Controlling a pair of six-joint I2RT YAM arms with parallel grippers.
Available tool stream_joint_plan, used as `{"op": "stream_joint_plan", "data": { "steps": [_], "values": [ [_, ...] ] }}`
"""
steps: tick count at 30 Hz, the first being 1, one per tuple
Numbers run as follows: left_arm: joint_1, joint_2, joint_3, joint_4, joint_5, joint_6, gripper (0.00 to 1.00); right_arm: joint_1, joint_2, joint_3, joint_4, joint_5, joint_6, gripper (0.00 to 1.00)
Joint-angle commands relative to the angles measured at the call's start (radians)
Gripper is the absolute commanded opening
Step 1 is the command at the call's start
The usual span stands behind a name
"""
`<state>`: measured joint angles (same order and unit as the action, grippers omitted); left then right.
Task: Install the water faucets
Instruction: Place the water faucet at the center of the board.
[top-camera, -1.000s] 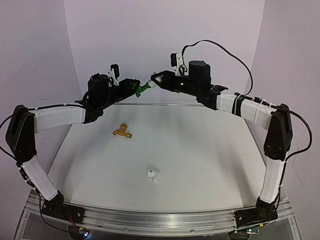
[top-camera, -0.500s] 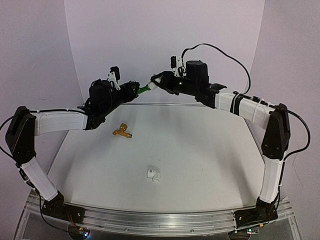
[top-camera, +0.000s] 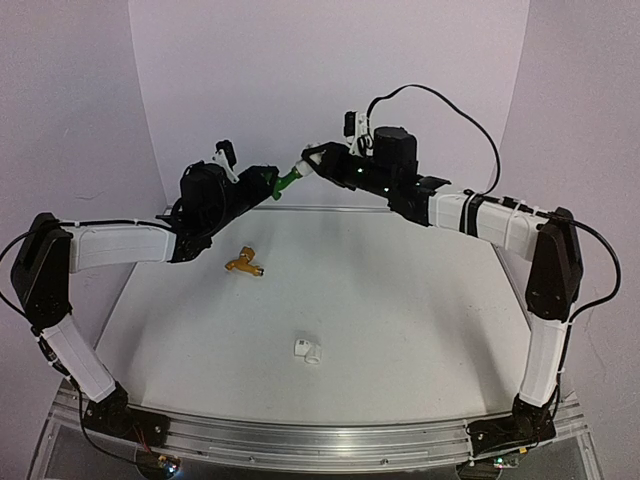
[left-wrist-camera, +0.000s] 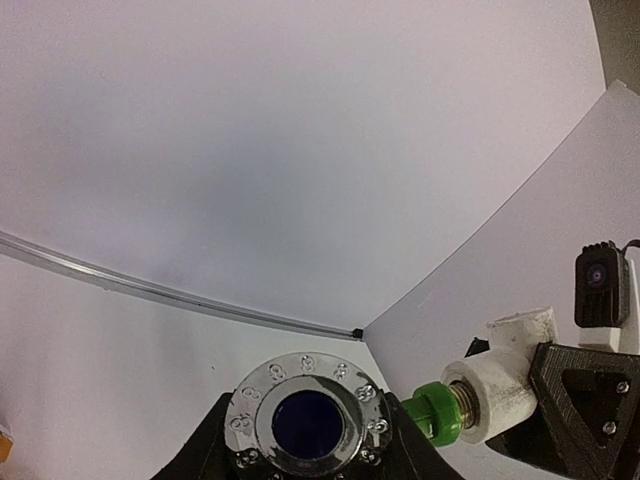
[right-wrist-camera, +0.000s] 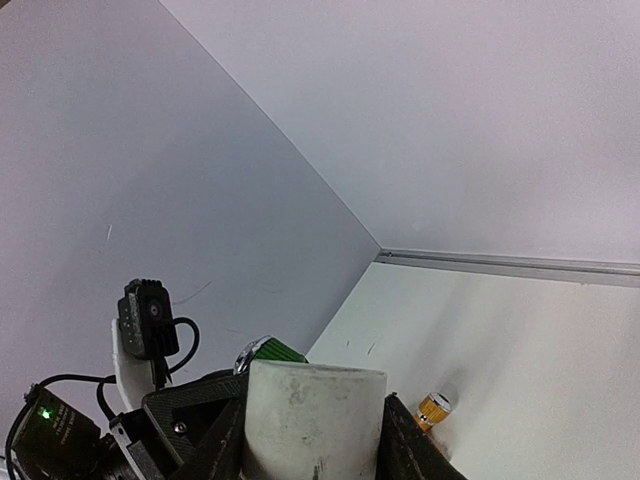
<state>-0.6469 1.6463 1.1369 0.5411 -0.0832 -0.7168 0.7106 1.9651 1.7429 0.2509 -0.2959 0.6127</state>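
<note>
Two faucets: green faucet (top-camera: 284, 181) in the air between both arms; orange faucet (top-camera: 245, 263) lying on table (top-camera: 420, 300), back-left.
Two fittings: white fitting (top-camera: 311, 158) on the green faucet's thread; loose fitting (top-camera: 307, 351) front-middle.
left gripper (top-camera: 265, 184): pinching green faucet.
right gripper (top-camera: 318, 160): clamped on white fitting.
Room: both lying parts well apart, away from table edges.

- green faucet (top-camera: 287, 180): bright green body; knob cap (left-wrist-camera: 306, 420) chrome-silver with a dark blue centre; threaded end (left-wrist-camera: 462, 395) brass-coloured.
- orange-yellow faucet (top-camera: 245, 263): amber all over.
- held pipe fitting (right-wrist-camera: 315, 415): off-white, faint grey scuffs.
- loose pipe fitting (top-camera: 307, 351): white.
- tabletop (top-camera: 400, 320): plain white.
- backdrop (top-camera: 330, 70): pale lilac-white, unpatterned.
- left arm (top-camera: 110, 240) and right arm (top-camera: 500, 220): white shells, black joints.
- front rail (top-camera: 320, 435): brushed silver.
</note>
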Motion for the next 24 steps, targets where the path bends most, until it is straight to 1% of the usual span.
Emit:
{"op": "stream_joint_plan", "data": {
  "steps": [1,4,8,14,16,17,20,22,24],
  "values": [
    [-0.090,-0.070,0.023,0.138,0.167,-0.150,0.00,0.040,0.010,-0.001,0.028,0.067,-0.017,0.00],
    [-0.089,-0.057,0.039,0.138,0.188,-0.123,0.00,0.045,0.016,0.015,-0.008,0.080,-0.025,0.00],
    [-0.090,-0.060,0.020,0.139,0.162,-0.086,0.00,0.054,0.017,0.050,-0.052,0.096,-0.042,0.00],
    [-0.091,-0.069,0.020,0.135,0.157,-0.062,0.00,0.061,0.031,0.096,-0.130,0.110,-0.091,0.00],
    [-0.087,-0.079,0.017,0.097,0.143,-0.075,0.00,0.062,0.023,0.089,-0.133,0.099,-0.139,0.00],
    [-0.081,-0.080,0.027,0.042,0.148,-0.089,0.00,0.061,0.020,0.087,-0.133,0.086,-0.171,0.00],
    [-0.036,-0.080,0.025,-0.052,0.231,-0.169,0.00,0.060,-0.004,0.086,-0.133,0.031,-0.289,0.00],
    [0.024,-0.084,-0.013,-0.080,0.349,-0.248,0.00,0.053,-0.032,0.080,-0.133,-0.011,-0.370,0.00],
    [0.076,-0.091,-0.047,-0.113,0.478,-0.283,0.00,0.030,-0.056,0.070,-0.133,-0.089,-0.444,0.00]
  ]
}}
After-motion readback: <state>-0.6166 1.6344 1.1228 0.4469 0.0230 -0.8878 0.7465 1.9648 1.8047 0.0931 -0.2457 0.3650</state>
